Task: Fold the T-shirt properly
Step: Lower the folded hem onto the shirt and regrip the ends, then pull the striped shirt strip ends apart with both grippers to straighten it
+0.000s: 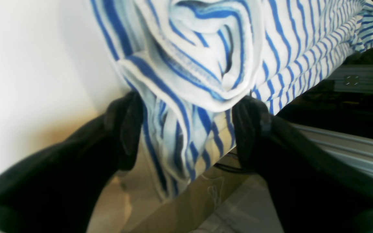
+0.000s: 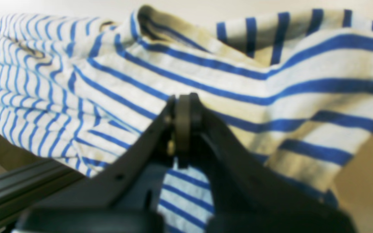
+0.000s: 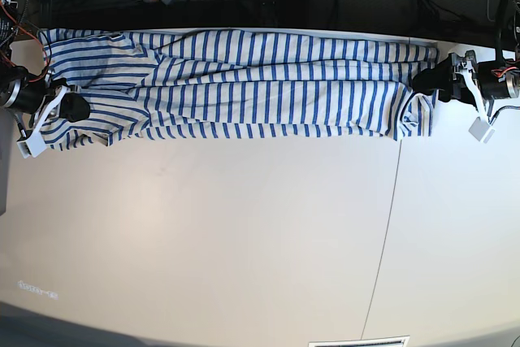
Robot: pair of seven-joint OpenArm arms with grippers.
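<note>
Risky here: white blue-striped soft fabric T-shirt (image 3: 244, 83) stretched along the pale surface (image 3: 244, 233), right tool (image 2: 183, 129) pinched tight on cloth, left tool (image 1: 186, 129) spread wide around a bunched end, liable to slip free unclamped.

The T-shirt (image 3: 236, 83) spans the table's (image 3: 244, 233) far edge; the near tabletop is open.

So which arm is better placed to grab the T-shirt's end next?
Left. The left gripper stands open with bunched T-shirt fabric between its fingers; the right gripper is shut.
</note>
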